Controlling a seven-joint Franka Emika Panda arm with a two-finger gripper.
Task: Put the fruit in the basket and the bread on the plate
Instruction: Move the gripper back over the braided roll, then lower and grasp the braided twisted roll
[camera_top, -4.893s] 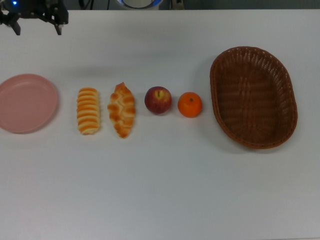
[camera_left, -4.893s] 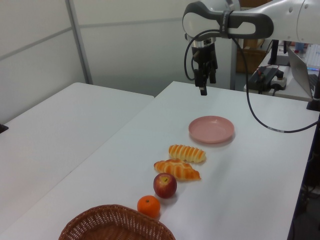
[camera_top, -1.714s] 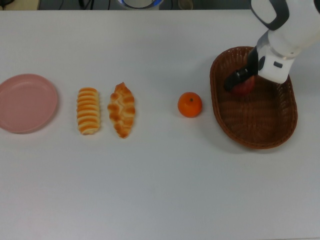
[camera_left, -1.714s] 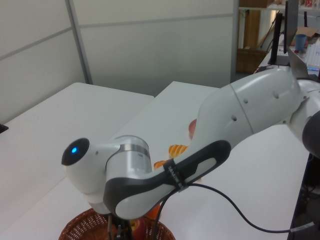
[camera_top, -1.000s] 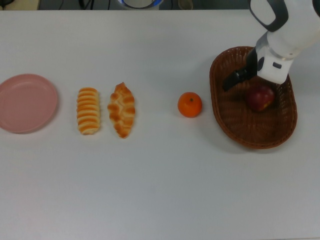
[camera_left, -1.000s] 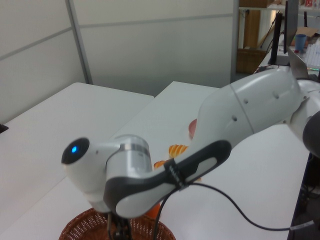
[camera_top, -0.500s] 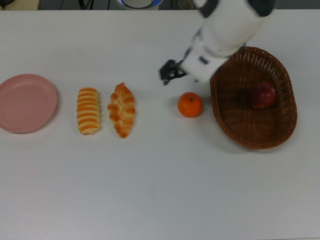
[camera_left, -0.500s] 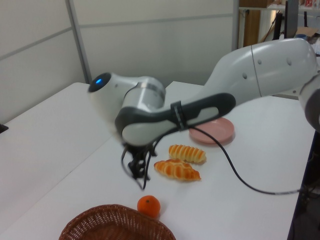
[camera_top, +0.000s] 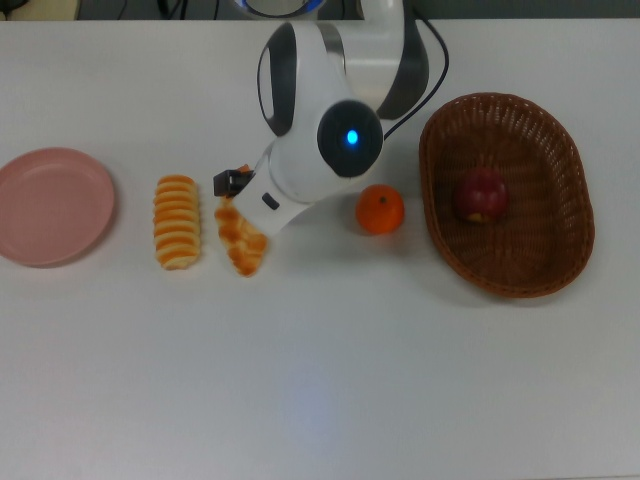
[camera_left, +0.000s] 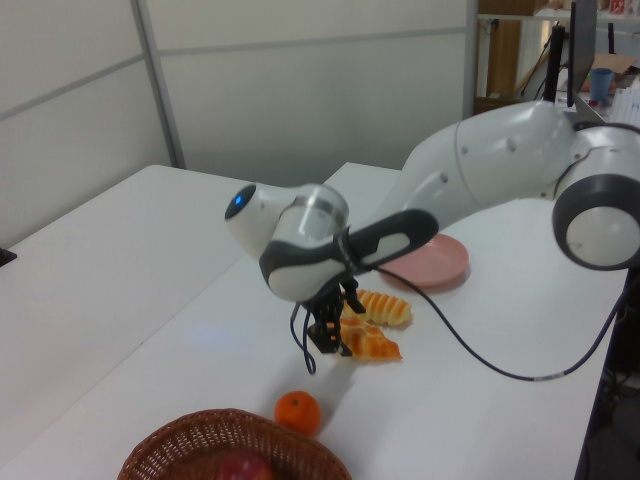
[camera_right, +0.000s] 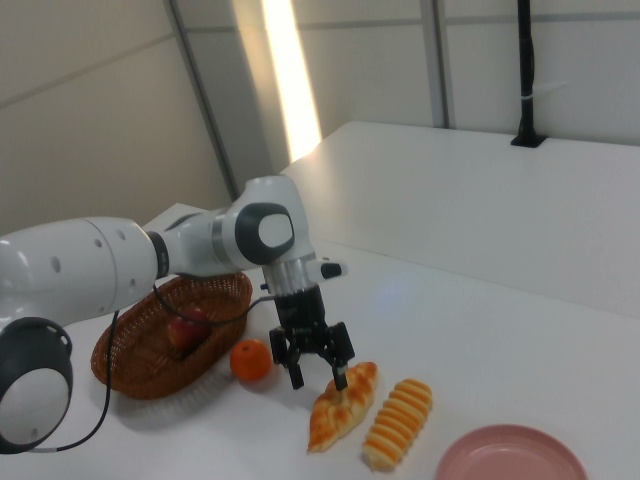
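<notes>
Apple (camera_top: 481, 193) in basket (camera_top: 548, 268); orange (camera_top: 380, 210), breads apparently on table.

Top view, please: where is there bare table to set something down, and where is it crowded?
The whole near strip below the food row is bare. The pink plate is empty too. Crowded: the gripper hangs open over the braided pastry, beside the ridged roll; the orange sits close to the basket.

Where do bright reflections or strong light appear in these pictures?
Right view: a strong bright band runs down the wall behind the arm. Top view: a pale glare patch lies on the table near the bottom edge. Left view: lighting is even, with a faint sheen on the table.
</notes>
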